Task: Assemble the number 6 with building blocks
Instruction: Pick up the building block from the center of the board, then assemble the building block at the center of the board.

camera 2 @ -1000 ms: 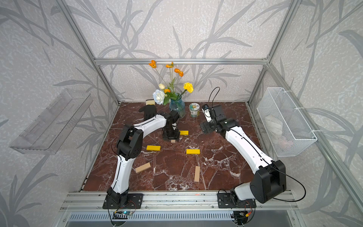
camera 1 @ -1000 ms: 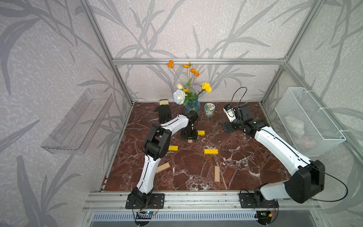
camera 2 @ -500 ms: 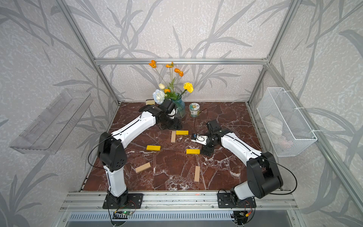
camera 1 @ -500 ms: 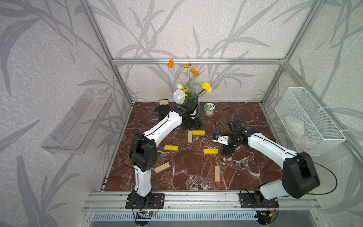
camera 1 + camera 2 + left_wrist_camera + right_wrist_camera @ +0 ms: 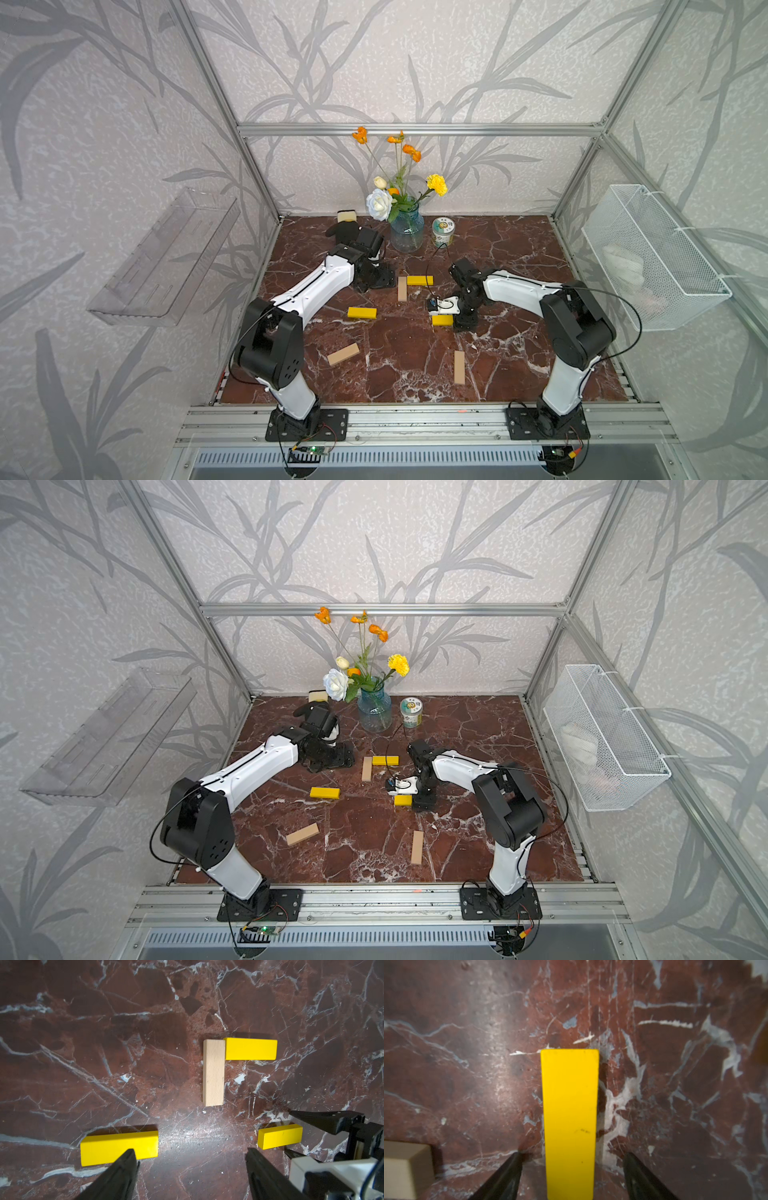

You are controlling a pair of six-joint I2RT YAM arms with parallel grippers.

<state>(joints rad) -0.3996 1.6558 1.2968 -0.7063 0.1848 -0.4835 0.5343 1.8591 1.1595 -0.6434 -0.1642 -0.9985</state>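
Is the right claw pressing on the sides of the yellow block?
No: the fingers of the right claw stand clear of the yellow block, with marble showing in both gaps.

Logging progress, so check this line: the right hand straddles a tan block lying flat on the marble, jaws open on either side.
Not tan. The block that the right hand straddles is yellow, as the right wrist view shows. The rest stands: it lies flat on the marble, jaws open on either side.
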